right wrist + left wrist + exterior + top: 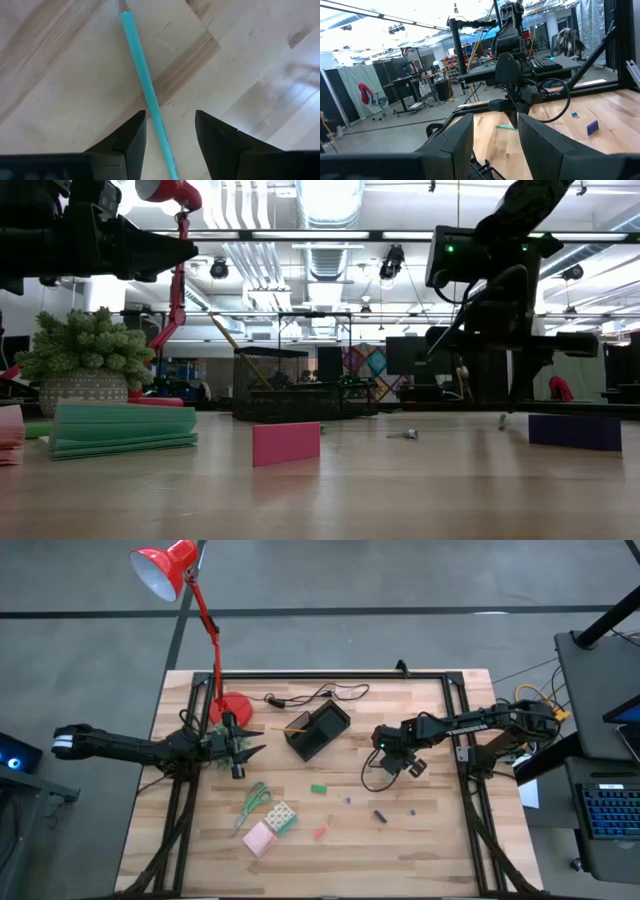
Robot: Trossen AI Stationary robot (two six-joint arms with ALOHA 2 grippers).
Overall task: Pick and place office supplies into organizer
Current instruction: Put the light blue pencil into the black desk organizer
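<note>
I am hovering my spread right claw (pixel 170 132) over a teal pencil (pixel 145 85); scissors (pixel 254 802) and sticky notes (pixel 259 838) are still lying outside the organizer (pixel 316 730); my left claw (pixel 243 743) is idling parted.

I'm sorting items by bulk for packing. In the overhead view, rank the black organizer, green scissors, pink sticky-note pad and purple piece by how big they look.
1. Organizer
2. Scissors, long but thin
3. Sticky-note pad
4. Purple piece, clearly smallest

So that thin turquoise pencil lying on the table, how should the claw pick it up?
Probably from straight above, pinching the turquoise pencil across its thin shaft near the middle. It lies flat on the bare table, so only its long sides can be pinched. The right claw hangs over it, open, one finger each side.
</note>
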